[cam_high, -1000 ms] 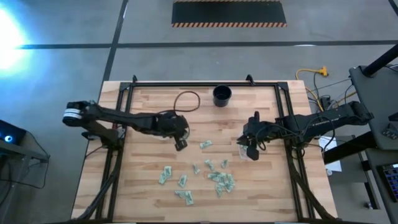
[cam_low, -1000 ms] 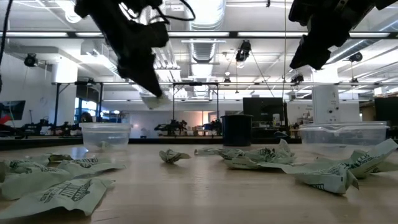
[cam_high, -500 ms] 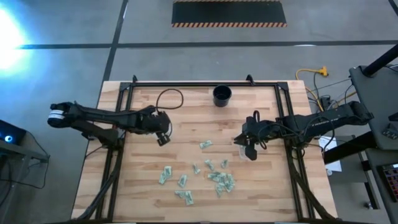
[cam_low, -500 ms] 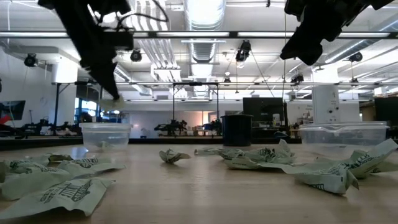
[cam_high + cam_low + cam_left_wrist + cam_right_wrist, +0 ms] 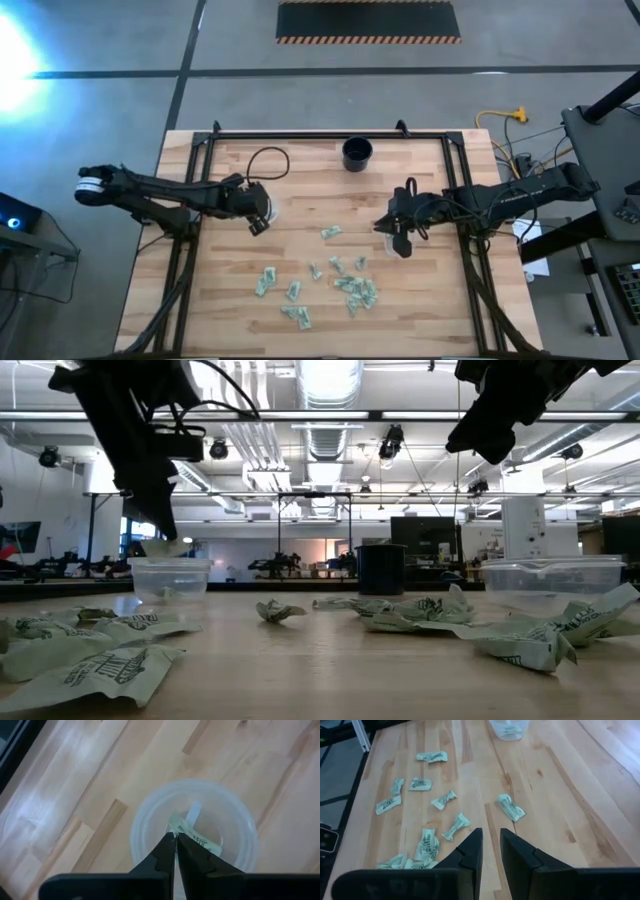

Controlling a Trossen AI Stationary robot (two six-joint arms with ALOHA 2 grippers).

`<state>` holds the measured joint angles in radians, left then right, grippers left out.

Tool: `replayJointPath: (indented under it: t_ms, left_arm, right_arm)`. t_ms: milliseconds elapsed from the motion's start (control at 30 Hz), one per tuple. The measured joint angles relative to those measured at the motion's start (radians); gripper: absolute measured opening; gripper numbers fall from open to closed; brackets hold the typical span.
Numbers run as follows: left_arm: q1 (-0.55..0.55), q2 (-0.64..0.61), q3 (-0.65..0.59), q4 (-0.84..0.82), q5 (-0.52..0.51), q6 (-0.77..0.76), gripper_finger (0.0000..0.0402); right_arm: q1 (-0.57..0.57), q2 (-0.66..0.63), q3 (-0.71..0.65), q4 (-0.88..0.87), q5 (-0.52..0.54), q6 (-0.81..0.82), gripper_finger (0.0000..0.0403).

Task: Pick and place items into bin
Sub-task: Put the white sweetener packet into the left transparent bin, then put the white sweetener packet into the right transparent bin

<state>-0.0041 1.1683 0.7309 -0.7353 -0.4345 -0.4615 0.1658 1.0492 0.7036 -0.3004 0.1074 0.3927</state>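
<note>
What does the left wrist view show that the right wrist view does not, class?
Left wrist only: the left gripper, shut on a packet directly above the clear tub.

Right wrist only: the right gripper, fingers slightly apart and empty, above loose packets scattered on the table, with a clear tub far off holding something pale.

Both: the pale wooden table, green-and-white packets, and a clear tub.

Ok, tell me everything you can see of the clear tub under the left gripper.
The clear tub is round, see-through plastic, standing upright and open-topped on the wooden table, on its left side. Pale green and white packets lie inside it. The left gripper hangs right above its mouth, fingers shut on a packet over the opening. In the low view the tub stands beyond the loose packets.
</note>
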Motion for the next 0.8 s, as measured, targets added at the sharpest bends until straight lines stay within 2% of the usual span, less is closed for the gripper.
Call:
replayJointPath:
  t_ms: [367, 500, 633, 800]
  left_arm:
    - [0.004, 0.0, 0.016, 0.001, -0.045, 0.003, 0.0085]
    - [0.004, -0.017, 0.065, 0.001, -0.035, 0.003, 0.009]
    - [0.002, -0.053, 0.122, 0.012, 0.03, 0.002, 0.0091]
    - [-0.017, -0.109, 0.147, 0.06, 0.09, 0.002, 0.0091]
  right_arm:
    - [0.0, 0.0, 0.0, 0.016, -0.002, -0.009, 0.0059]
    - [0.0, 0.013, 0.0, 0.091, -0.033, -0.084, 0.0063]
    - [-0.002, 0.054, 0.001, 0.186, -0.038, -0.135, 0.0069]
    - [-0.013, 0.163, 0.047, 0.192, -0.039, -0.189, 0.0083]
